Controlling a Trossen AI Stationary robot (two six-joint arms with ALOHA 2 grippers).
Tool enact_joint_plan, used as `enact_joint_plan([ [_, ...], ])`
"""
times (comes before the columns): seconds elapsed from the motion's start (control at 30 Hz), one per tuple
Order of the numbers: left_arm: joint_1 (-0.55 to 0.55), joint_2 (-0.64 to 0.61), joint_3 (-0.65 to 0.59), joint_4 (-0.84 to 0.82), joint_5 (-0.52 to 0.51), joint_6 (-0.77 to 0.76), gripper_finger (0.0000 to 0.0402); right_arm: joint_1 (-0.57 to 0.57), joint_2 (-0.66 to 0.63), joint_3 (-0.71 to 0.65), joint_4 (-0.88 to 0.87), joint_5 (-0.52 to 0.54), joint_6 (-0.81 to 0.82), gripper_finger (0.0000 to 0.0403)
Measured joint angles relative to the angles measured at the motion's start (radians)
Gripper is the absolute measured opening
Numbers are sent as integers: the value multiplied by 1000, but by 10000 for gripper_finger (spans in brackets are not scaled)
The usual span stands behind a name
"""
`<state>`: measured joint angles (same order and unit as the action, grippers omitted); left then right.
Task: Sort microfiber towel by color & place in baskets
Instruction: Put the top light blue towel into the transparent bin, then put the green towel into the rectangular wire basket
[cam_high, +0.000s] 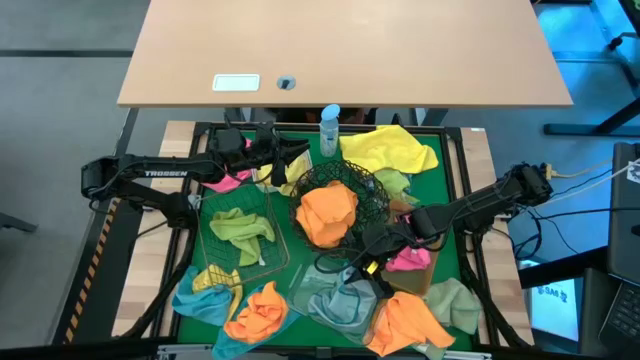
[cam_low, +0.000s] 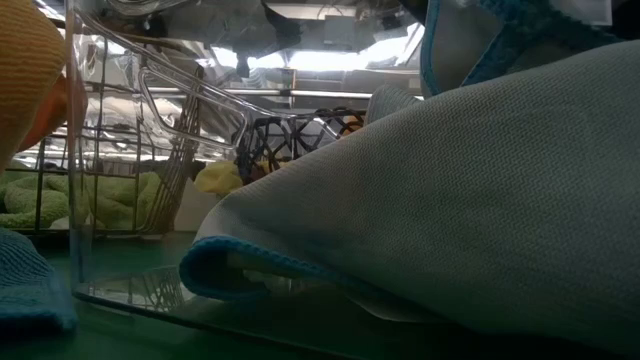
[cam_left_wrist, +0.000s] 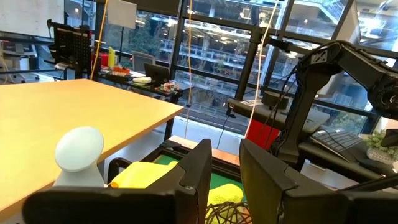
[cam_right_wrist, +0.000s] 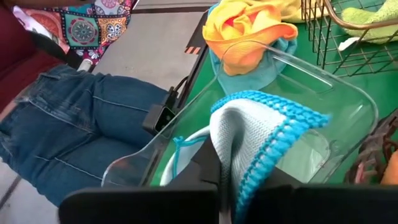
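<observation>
My right gripper (cam_high: 374, 258) hangs over the clear plastic tray (cam_right_wrist: 323, 87) near the table's middle, shut on a light blue towel (cam_right_wrist: 249, 140) that fills the tray (cam_low: 480, 190). An orange towel (cam_high: 327, 213) sits in the round black wire bowl (cam_high: 372, 190). Pale green towels (cam_high: 240, 228) lie in the rectangular wire basket (cam_high: 268, 258). Yellow (cam_high: 390, 148), pink (cam_high: 408, 260), orange (cam_high: 258, 312) and blue (cam_high: 205, 298) towels lie loose on the green mat. My left gripper (cam_left_wrist: 227, 180) is open and empty, raised near the far edge beside the spray bottle (cam_left_wrist: 79, 149). My right gripper pinches a raised fold of the light blue towel, with its bright blue hemmed edge (cam_right_wrist: 280, 134), between the two fingers. It comes from above, slanting toward the table's near side. The rest of the towel lies slack in the clear tray.
A person in jeans (cam_right_wrist: 74, 124) stands at the table's near side. More loose towels lie along the near edge: orange (cam_high: 410, 320), pale green (cam_high: 455, 300). A pink towel (cam_high: 228, 182) lies under my left arm. A tan desk (cam_high: 340, 50) stands beyond the far edge.
</observation>
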<state>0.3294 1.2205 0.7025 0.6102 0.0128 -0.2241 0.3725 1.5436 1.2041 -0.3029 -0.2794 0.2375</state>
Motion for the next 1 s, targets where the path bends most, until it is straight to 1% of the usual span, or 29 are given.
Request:
enact_joint_plan([
  [0.1,0,0,0,0,0,0,78,0,0,0,3,0,43,41],
  [0.3,0,0,0,0,0,0,78,1,0,0,36,0,109,130],
  [0.4,0,0,0,0,0,0,78,1,0,0,66,-1,150,166],
  [0.53,0,0,0,0,0,0,78,0,-1,4,68,-1,159,201],
  [0.67,0,0,0,1,0,0,78,-2,-1,68,34,-2,146,218],
  [0.73,0,0,0,5,0,0,78,-10,-2,128,-40,-2,124,220],
  [0.83,0,0,0,5,0,0,78,-31,-2,246,-225,4,72,218],
  [0.93,0,0,0,5,0,0,78,-54,-2,367,-421,51,31,214],
  [1.0,0,0,0,5,0,0,78,-67,-2,439,-553,112,1,211],
])
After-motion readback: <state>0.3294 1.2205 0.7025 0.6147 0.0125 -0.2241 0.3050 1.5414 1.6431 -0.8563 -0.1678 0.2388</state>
